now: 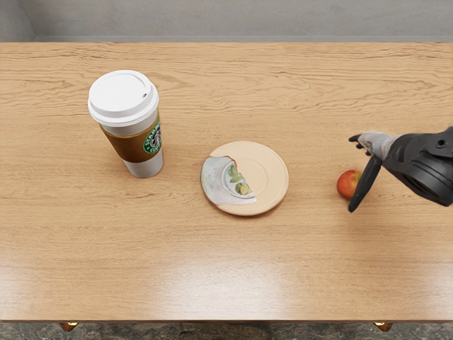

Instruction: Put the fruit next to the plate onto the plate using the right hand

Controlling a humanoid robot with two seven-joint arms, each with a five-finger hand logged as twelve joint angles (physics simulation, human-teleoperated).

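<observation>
Small round red apple with a yellowish patch on the light wooden bench, right of the round tan plate, bare wood between them, not on it yet. Right hand, grey palm and dark fingers, in from the right edge, just beside the apple on its right. Spread wide, holding nothing. One long dark finger slanting down close against the fruit; touching or not, cannot tell. Left arm not in view.

Step in hand, as a judgement: reach and grasp, task barely begun.

To do it well:
- Bring the palm over the apple, thumb on one side and fingers opposite.
- Close around the widest part, not the top. Round and smooth, so likely to roll or squirt out if pinched off-centre.
- Avoid nudging it first with that low finger.
- Lift clear of the bench before moving left.
- Aim for the bare right half of the plate; left half taken by a whitish printed sheet with green marks.
- Lower until resting, then release, so no rolling off the shallow rim.

White-lidded paper coffee cup with brown sleeve far left, out of the path.
</observation>
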